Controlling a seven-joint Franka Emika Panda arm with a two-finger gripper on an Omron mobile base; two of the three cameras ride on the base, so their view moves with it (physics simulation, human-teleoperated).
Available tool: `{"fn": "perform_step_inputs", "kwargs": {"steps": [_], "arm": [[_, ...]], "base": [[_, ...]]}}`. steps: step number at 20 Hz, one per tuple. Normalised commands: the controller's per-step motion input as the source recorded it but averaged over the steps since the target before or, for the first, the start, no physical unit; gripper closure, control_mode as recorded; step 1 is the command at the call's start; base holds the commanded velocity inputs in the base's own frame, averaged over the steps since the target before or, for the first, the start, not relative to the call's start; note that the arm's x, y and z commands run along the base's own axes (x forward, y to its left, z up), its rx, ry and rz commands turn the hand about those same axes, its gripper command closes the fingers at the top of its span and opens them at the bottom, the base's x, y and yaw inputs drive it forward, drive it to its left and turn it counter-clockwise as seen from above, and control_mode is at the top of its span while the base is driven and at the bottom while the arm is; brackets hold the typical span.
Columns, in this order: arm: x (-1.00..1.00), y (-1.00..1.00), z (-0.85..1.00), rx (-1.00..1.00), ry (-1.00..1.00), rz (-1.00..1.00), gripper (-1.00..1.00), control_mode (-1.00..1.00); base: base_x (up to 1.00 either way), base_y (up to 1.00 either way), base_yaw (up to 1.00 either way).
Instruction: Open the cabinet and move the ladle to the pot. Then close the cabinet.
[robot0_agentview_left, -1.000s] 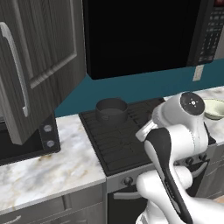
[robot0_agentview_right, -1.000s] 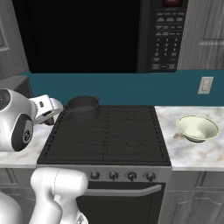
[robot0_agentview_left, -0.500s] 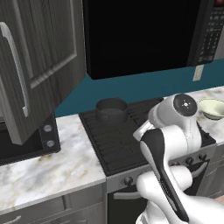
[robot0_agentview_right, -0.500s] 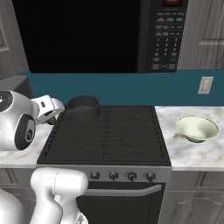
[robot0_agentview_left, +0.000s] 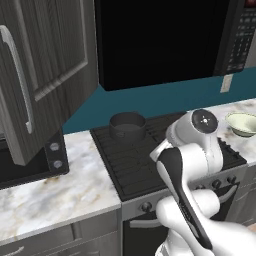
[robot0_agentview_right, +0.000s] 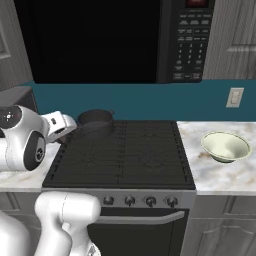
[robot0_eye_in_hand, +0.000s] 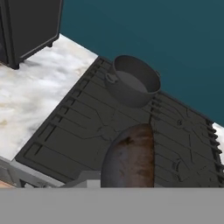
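Note:
The cabinet (robot0_agentview_left: 47, 75) hangs at the upper left with its dark woodgrain door swung open and its silver bar handle (robot0_agentview_left: 17, 82) facing me. The pot (robot0_agentview_left: 127, 125) (robot0_agentview_right: 95, 122) (robot0_eye_in_hand: 133, 81), short and dark grey, stands on the stove's back left burner. My gripper (robot0_agentview_right: 70, 131) hovers over the stove's left side, a little short of the pot. It is shut on the ladle (robot0_eye_in_hand: 129, 157), whose brown rounded bowl hides the fingertips in the hand view.
The black stove top (robot0_agentview_right: 125, 155) lies under the black microwave (robot0_agentview_right: 100, 40). A pale green bowl (robot0_agentview_right: 225, 147) rests on the marble counter to the right. A black box appliance (robot0_agentview_left: 30, 165) sits on the left counter beneath the open door.
My arm has edged slightly to the left, toward the pot. The grip on the ladle has stayed the same, and the pot has not moved.

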Motion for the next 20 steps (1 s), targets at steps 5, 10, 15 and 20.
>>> {"fn": "perform_step_inputs", "kwargs": {"steps": [5,10,15,20], "arm": [[0.30,0.00,-0.25,0.00,0.00,0.00,1.00,-1.00],[0.27,0.00,-0.22,0.00,-0.02,0.00,1.00,-1.00],[0.21,0.00,-0.10,0.00,-0.03,0.00,1.00,-1.00],[0.29,0.00,0.00,0.00,-0.01,0.00,1.00,-1.00]], "base": [[0.00,0.00,0.00],[0.00,0.00,0.00],[0.00,0.00,0.00],[0.00,0.00,0.00]]}}
